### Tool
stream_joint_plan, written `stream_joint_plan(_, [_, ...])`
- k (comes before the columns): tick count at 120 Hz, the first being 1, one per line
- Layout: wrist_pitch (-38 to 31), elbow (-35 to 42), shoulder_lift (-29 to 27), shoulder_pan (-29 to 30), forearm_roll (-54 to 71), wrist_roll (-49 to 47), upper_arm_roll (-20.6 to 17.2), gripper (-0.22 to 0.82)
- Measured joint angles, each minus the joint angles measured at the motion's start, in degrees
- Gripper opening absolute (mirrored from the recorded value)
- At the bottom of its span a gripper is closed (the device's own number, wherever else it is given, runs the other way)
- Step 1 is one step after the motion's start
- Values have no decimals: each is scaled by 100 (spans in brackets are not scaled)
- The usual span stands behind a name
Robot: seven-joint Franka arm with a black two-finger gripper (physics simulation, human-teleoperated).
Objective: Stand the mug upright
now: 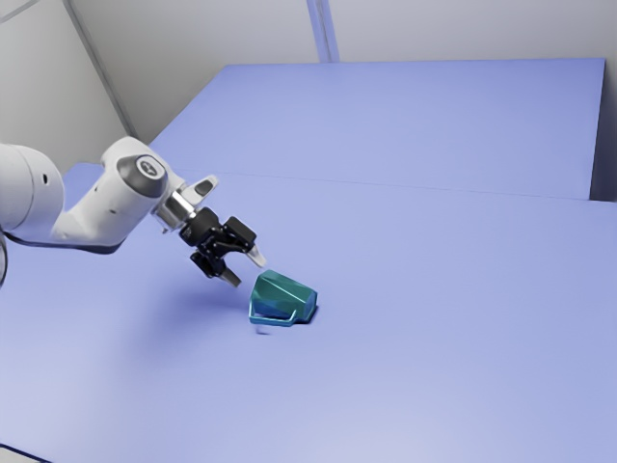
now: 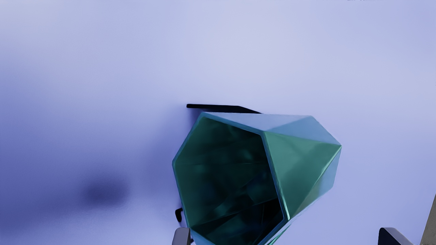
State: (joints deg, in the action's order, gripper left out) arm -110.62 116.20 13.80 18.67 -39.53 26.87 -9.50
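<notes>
Mug on table, hand near mug

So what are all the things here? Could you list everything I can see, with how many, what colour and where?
Mug: one, teal, on its side, mouth facing the gripper
Mug handle: one, teal, low on the mug
Table: one, blue, under the mug
Walls: at least two, pale grey, behind the table
Wall strip: one, bluish, beyond the table
Dark pieces: at least two, black, beside the mug; unclear what they are
My arm: one, white, from the exterior view's left
My gripper: one, black, two fingers apart near the mug
</notes>
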Motion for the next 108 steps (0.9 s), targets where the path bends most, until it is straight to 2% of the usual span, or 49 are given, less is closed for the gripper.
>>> stream_joint_plan(25, [-68,-13,262,-30,-349,606,-7,60])
stream_joint_plan(61, [397,-25,457,-10,-764,1220,-25,60])
stream_joint_plan(69, [498,-25,492,23,-849,1344,-25,52])
stream_joint_plan(91, [659,-25,571,75,-982,1639,-56,19])
stream_joint_plan(108, [734,-57,556,81,-1021,1817,-106,5])
